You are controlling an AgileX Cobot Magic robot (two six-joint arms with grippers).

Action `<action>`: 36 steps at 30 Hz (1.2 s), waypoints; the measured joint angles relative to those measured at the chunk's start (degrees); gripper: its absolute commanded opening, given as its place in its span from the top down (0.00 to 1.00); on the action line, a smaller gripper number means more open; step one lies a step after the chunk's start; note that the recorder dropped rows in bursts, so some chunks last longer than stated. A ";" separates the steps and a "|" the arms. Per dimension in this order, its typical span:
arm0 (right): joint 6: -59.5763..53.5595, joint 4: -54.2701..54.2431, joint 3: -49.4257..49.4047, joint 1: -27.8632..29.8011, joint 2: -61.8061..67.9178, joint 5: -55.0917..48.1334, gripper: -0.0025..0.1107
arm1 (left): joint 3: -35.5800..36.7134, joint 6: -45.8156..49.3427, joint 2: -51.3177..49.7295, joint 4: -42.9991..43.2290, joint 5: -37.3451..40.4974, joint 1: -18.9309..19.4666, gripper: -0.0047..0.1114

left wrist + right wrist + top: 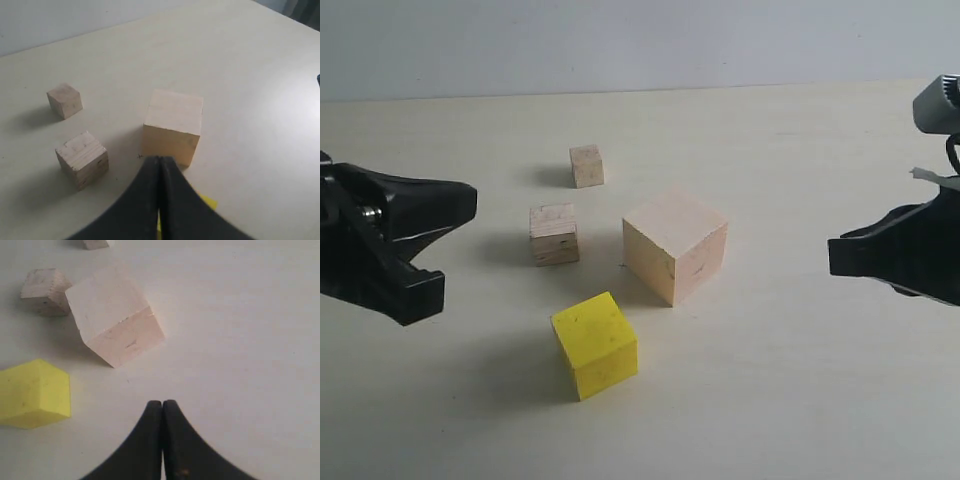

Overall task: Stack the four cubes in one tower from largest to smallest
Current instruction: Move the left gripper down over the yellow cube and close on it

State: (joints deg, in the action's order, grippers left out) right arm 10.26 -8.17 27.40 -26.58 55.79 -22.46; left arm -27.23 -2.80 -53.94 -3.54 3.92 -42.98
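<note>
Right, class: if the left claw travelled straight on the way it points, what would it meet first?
Probably the large pale wooden cube, directly ahead of the shut left claw. The bright yellow cube peeks out beneath the claw, not ahead. Height is unclear; it might pass over.

Place: a robot test bench, of the lab sort.
Surface: one broad, pale, matte counter (800, 400) that fills every view.
Backdrop: a plain grey-white wall (620, 40) rising behind the counter's far edge.
Machinery: a black left pincer (160, 172) and a black right pincer (162, 412) reach in from opposite sides. A grey housing (938, 100) with a dark cable sits above the right arm.
Props: simple practice pieces on the counter, namely a large pale cube (675, 245), a yellow cube (595, 343), a grainy cube (554, 234) and a small pale cube (587, 166).
Light: even and indoor, with soft shadows.
</note>
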 measured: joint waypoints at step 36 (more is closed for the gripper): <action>0.04 -6.11 0.00 0.00 0.00 -0.86 0.98 | -3.65 13.76 -27.00 0.00 -5.67 -7.38 0.12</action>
State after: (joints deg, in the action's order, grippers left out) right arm 10.30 -14.28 27.40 -26.58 55.79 -23.31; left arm -30.88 10.96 -80.94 -3.54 -1.75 -50.36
